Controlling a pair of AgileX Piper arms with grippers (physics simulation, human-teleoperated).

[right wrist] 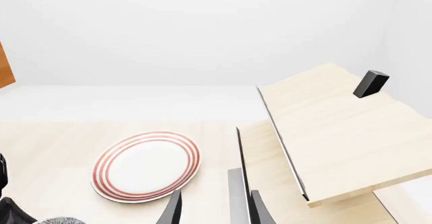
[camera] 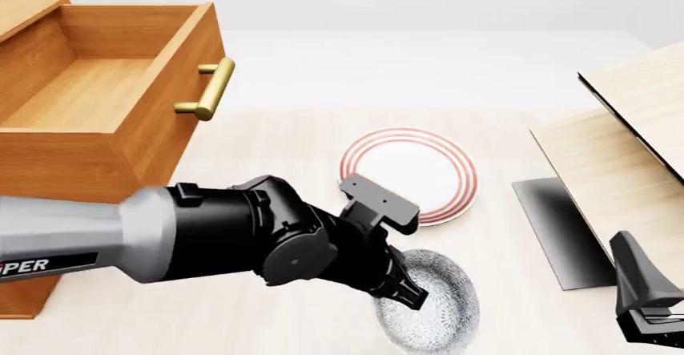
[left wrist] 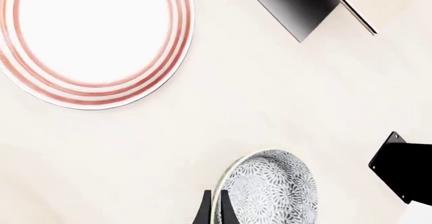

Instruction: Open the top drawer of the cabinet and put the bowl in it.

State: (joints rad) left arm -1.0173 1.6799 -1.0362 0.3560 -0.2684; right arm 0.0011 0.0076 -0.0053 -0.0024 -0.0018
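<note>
pale wood table (camera: 267, 323) w/ red-ringed plate (camera: 408, 175), cabinet (camera: 64, 171), light-wood structure (camera: 614, 171).

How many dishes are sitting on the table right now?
2. A red-ringed plate lies flat mid-table, beyond the left gripper. A speckled bowl sits nearer the camera, its rim between that gripper's fingers. The arm could be hiding more.

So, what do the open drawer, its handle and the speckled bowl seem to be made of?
The top drawer: orange-brown wood, matte, with faint grain on its floor. Its handle: probably brass, a yellow bar with a soft shine. The bowl: it looks like glazed ceramic, white with a dense blue-grey pattern, though the render leaves this open.
</note>
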